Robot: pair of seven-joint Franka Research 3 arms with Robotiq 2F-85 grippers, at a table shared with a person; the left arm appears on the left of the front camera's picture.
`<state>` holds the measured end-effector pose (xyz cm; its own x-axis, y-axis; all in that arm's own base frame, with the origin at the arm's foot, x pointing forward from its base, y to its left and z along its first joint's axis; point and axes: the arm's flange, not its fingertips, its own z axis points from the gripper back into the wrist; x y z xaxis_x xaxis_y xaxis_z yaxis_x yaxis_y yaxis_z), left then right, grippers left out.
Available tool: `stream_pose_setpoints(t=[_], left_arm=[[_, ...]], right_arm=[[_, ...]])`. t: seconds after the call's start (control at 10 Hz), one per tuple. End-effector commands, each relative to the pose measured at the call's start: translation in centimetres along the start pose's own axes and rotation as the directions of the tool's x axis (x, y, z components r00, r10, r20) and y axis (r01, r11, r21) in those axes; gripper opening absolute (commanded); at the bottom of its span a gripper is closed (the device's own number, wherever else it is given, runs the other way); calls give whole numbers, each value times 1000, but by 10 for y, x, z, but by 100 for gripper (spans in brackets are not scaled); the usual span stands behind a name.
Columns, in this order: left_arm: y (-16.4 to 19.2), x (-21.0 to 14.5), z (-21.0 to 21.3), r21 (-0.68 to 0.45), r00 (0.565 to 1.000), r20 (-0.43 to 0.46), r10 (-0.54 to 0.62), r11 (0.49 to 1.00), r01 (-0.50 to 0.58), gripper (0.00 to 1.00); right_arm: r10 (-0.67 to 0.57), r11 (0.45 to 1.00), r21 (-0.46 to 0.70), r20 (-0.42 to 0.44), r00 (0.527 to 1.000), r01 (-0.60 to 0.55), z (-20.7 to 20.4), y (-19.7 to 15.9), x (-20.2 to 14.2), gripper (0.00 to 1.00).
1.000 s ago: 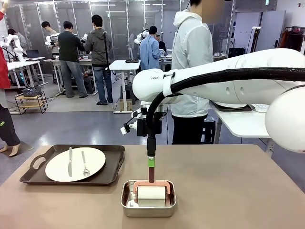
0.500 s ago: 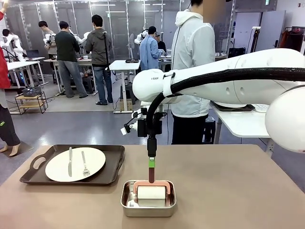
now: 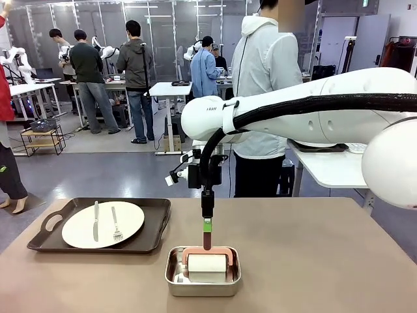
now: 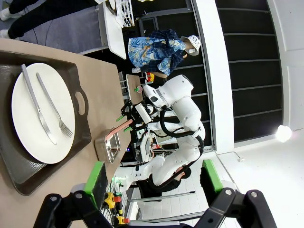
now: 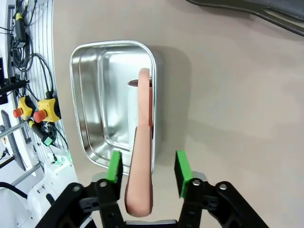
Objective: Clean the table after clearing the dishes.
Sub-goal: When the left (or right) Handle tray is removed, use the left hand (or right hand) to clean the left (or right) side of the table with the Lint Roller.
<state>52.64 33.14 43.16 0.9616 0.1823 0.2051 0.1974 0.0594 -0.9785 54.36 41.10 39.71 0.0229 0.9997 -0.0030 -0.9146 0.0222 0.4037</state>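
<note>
Grey workshop floor with other tables and several people fills the far background, and one person [image 3: 264,85] in a pale hooded jacket stands just past the far edge of the bench [image 3: 313,261]. On the plain tan bench top, at the far left, lies a dark brown handled tray [image 3: 156,218]. It carries a round white plate [image 3: 78,229], and on the plate a knife [image 3: 96,222] lies to the left of a fork [image 3: 115,225], side by side and apart.

Near the middle of the bench, close to the near edge and just right of the tray, sits a square steel pan [image 3: 202,289]. A roller [image 3: 207,264] with a white roll lies in it. Its salmon-pink handle [image 5: 141,142] rises out of the pan.

From the right, the white right arm reaches across, and the right end effector [image 5: 147,164] points straight down over the pan. Its green pads [image 5: 115,166] stand on either side of the pink handle. One pad is very close to it, while bare bench shows between the handle and the other pad, so the handle is bracketed but not clamped.

In the left wrist view the left end effector [image 4: 153,185] is spread wide and released, with nothing between its fingers. It is held off the left end of the bench, looking past the tray and plate towards the pan.
</note>
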Motion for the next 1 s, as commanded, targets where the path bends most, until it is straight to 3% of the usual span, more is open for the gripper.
stream_pose_setpoints(t=[0.0,0.3,0.4,0.5,0.8,0.9], left_arm=[[-1,-2,2,2,1000,-1,1,1000,-1,100],[-1,-2,2,2,1000,-1,1,1000,-1,100],[-1,-2,2,2,1000,-1,1,1000,-1,100],[-1,-2,2,2,1000,-1,1,1000,-1,100],[-1,-2,2,2,1000,-1,1,1000,-1,100],[-1,-2,2,2,1000,-1,1,1000,-1,100]], right_arm=[[-26,1000,-5,5,1000,26,-1,4,4,33],[-31,999,-5,6,999,32,0,6,3,3],[-32,999,-8,8,999,32,2,8,2,14],[-34,999,-10,8,999,34,3,10,2,0],[-53,995,-80,12,999,54,26,31,0,1],[-93,990,-100,23,995,94,38,42,-3,11]])
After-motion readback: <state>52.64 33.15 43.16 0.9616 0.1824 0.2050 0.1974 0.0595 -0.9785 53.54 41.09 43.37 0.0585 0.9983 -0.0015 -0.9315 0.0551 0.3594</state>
